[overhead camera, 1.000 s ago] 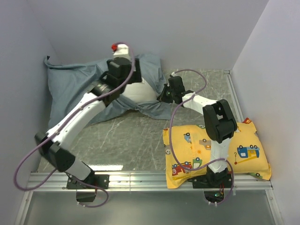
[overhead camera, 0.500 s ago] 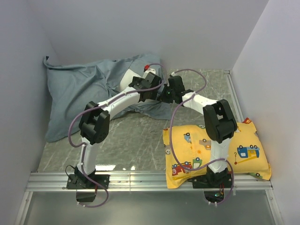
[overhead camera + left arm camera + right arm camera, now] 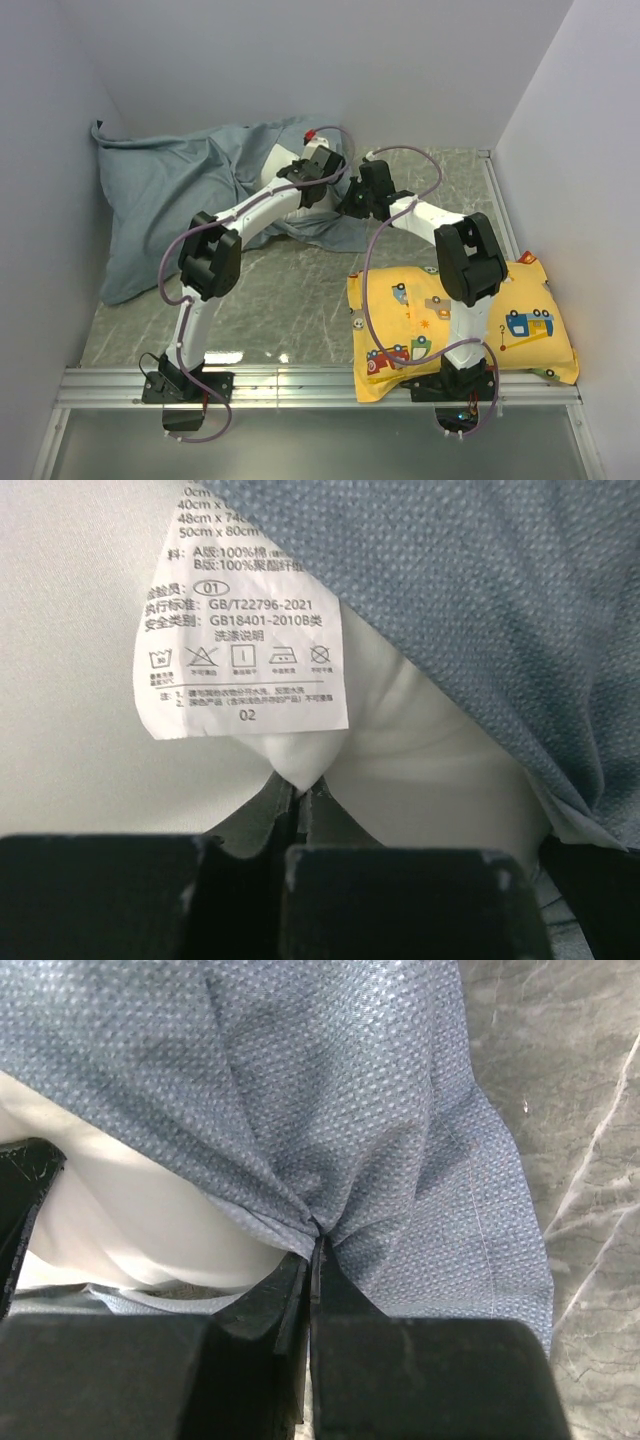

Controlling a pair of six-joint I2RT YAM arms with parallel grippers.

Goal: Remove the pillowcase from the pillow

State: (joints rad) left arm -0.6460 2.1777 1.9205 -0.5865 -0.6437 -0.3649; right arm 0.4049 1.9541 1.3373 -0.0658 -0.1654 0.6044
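Note:
The blue-grey pillowcase (image 3: 165, 195) lies bunched at the back left, with the white pillow (image 3: 277, 163) showing at its mouth. My left gripper (image 3: 324, 180) is at that mouth. In the left wrist view the left gripper (image 3: 297, 792) is shut on a corner of the pillow (image 3: 300, 755), just below its printed tag (image 3: 245, 620), with the pillowcase (image 3: 480, 600) lying over the pillow to the right. My right gripper (image 3: 350, 203) sits beside the left one. In its own view the right gripper (image 3: 314, 1250) is shut on a pinch of the pillowcase (image 3: 340, 1100), and the pillow (image 3: 130, 1215) shows at left.
A yellow pillow with cartoon vehicles (image 3: 460, 320) lies at the front right, against the right arm's base. Grey walls close in the left, back and right. An aluminium rail (image 3: 300, 382) runs along the near edge. Marble table top (image 3: 280, 290) shows between the arms.
My left arm has swung from above the pillow down to the case's mouth, and its open gripper has shut on the pillow's corner. The right arm has held still.

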